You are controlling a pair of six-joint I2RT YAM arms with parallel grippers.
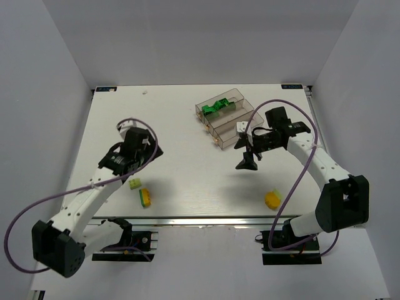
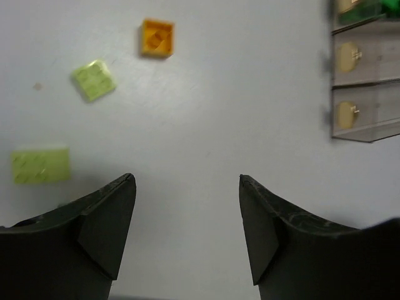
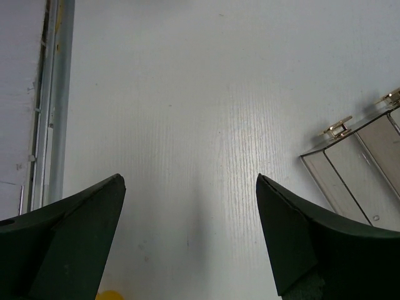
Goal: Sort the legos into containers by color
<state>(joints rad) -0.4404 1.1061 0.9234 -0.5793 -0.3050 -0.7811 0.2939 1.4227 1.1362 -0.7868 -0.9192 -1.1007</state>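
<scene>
L jaws stand apart w/ nothing btwn them, over the left-centre of the counter (image 1: 187,175). In your left wrist view three bricks lie flat ahead, none touching:
- an orange brick (image 2: 156,39), farthest out
- a small pale green brick (image 2: 94,79) near it
- a longer pale green brick (image 2: 40,165), nearest the jaws, hard against that view's left border

From above you find them close to the counter's near edge, just R of the L forearm.

R jaws are spread wide, holding nothing, pointing down just beside the near-left corner of the tray (image 1: 230,132). The tray sits at an angle, right of centre and toward the far side, set in from the far edge. Its far trough holds the dark green bricks (image 1: 217,107). In the right wrist view a tray corner w/ a brass latch (image 3: 337,128) shows at right. The counter's edge rail (image 3: 53,94) runs down the left.

A yellow brick (image 1: 272,199) lies right beside a pale green one near the near edge on the R side, close to the R arm's lower link.

For room, you have a broad bare stretch of counter btwn the L arm and the tray, reaching back to the far-left corner. Space is tighter on the R, where the tray, R jaws and cable crowd toward the right edge.
</scene>
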